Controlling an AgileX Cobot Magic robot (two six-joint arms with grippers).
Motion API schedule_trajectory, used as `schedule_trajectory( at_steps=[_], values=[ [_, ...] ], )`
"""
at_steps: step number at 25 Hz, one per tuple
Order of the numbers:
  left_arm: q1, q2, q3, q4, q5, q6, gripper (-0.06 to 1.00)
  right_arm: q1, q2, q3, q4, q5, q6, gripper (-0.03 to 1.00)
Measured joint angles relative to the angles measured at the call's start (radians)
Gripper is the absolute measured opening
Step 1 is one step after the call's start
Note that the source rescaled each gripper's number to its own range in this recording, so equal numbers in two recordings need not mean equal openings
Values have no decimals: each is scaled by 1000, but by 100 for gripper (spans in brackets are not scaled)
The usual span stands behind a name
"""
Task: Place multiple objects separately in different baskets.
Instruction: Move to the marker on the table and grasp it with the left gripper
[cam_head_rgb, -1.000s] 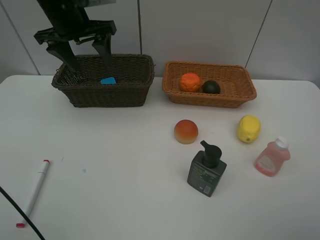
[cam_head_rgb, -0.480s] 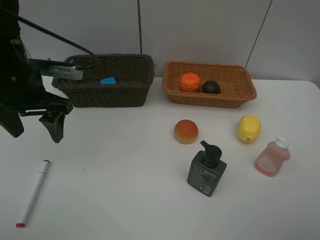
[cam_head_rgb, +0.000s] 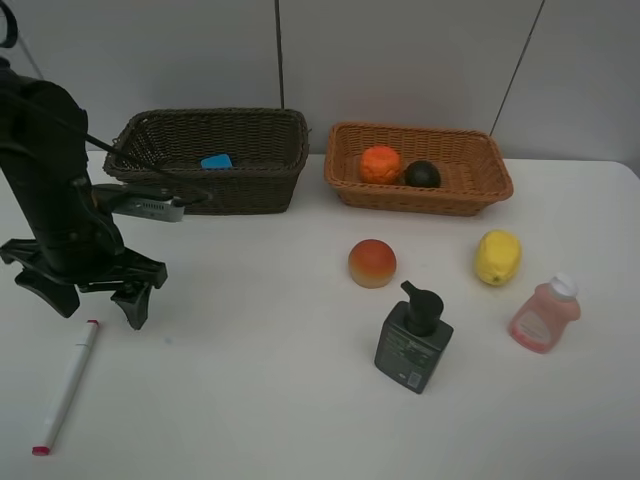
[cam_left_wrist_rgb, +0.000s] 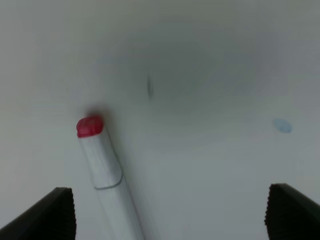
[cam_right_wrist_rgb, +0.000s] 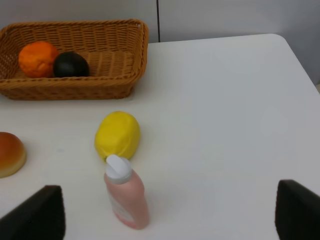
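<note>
white table (cam_head_rgb: 250, 400): three basketed, five left; my left gripper (cam_head_rgb: 98, 308) fingers wide apart, marker (cam_head_rgb: 68, 385) lying between them.

In the tan basket (cam_head_rgb: 470, 195), orange (cam_head_rgb: 380, 164) and mangosteen (cam_head_rgb: 422, 174); in the dark basket (cam_head_rgb: 220, 190), eraser (cam_head_rgb: 216, 161); on the table (cam_head_rgb: 250, 380), peach (cam_head_rgb: 372, 263), lemon (cam_head_rgb: 497, 257), marker (cam_head_rgb: 66, 388), pump bottle (cam_head_rgb: 413, 345), pink bottle (cam_head_rgb: 544, 316)

Through my high camera I see a white table (cam_head_rgb: 250, 400) filling most of the view, its far edge meeting a pale grey panelled wall (cam_head_rgb: 400, 60). A dark vertical seam (cam_head_rgb: 279, 55) splits the wall left of centre, and a thinner slanted seam (cam_head_rgb: 520, 65) crosses it on the right. My left wrist view shows a small bluish speck (cam_left_wrist_rgb: 282, 126) and a short dark mark (cam_left_wrist_rgb: 148, 86) on the tabletop, well apart.
</note>
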Motion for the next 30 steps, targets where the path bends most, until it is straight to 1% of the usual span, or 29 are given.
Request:
schedule_trajectory(
  at_steps=[4, 8, 13, 20, 27, 30],
  values=[
    [0, 45, 0, 0, -46, -7, 100, 0, 0, 0, 0, 0, 0, 100],
    [0, 49, 0, 0, -74, -20, 100, 0, 0, 0, 0, 0, 0, 100],
    [9, 49, 0, 0, -69, -45, 100, 0, 0, 0, 0, 0, 0, 100],
    [76, 49, 0, 3, -17, -53, 100, 0, 0, 0, 0, 0, 0, 100],
    [82, 49, 1, 4, -17, -53, 100, 0, 0, 0, 0, 0, 0, 100],
    [82, 49, 25, 3, -19, -53, 100, 0, 0, 0, 0, 0, 0, 100]
  ],
)
